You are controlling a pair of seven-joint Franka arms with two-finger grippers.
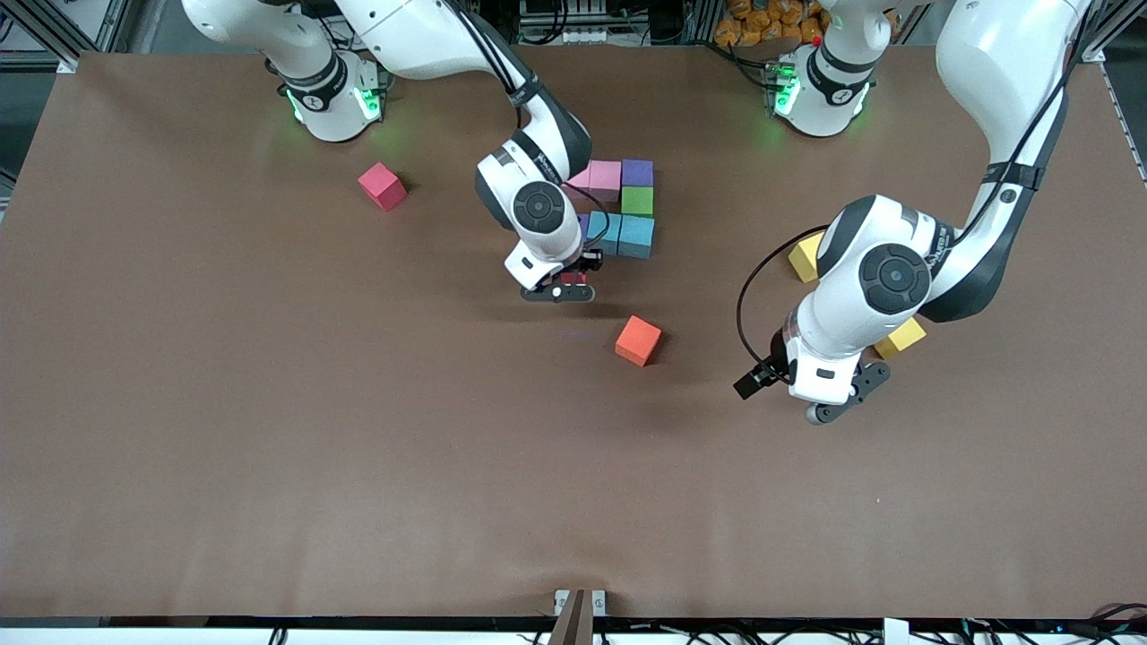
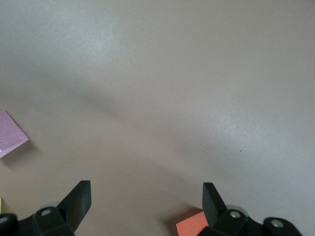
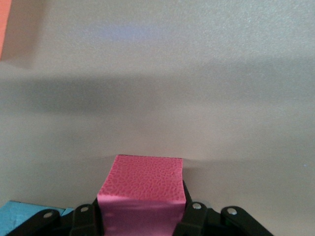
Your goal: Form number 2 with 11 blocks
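Note:
My right gripper (image 1: 560, 288) is shut on a deep pink block (image 3: 141, 189) and holds it low over the table, beside the two blue blocks (image 1: 622, 235). Those blue blocks join a green block (image 1: 637, 201), a purple block (image 1: 637, 172) and pink blocks (image 1: 602, 176) in a partly formed number 2, whose end toward the right arm's side is hidden by that arm. An orange block (image 1: 638, 340) lies loose, nearer the camera than the group. Another deep pink block (image 1: 383, 185) lies toward the right arm's end. My left gripper (image 1: 842, 403) hangs open over bare table, holding nothing.
Two yellow cubes (image 1: 805, 256) (image 1: 901, 339) sit partly hidden under the left arm. In the left wrist view the orange block's corner (image 2: 193, 226) shows beside one finger (image 2: 212, 199), and a pink cube's corner (image 2: 11, 132) shows at the picture's edge.

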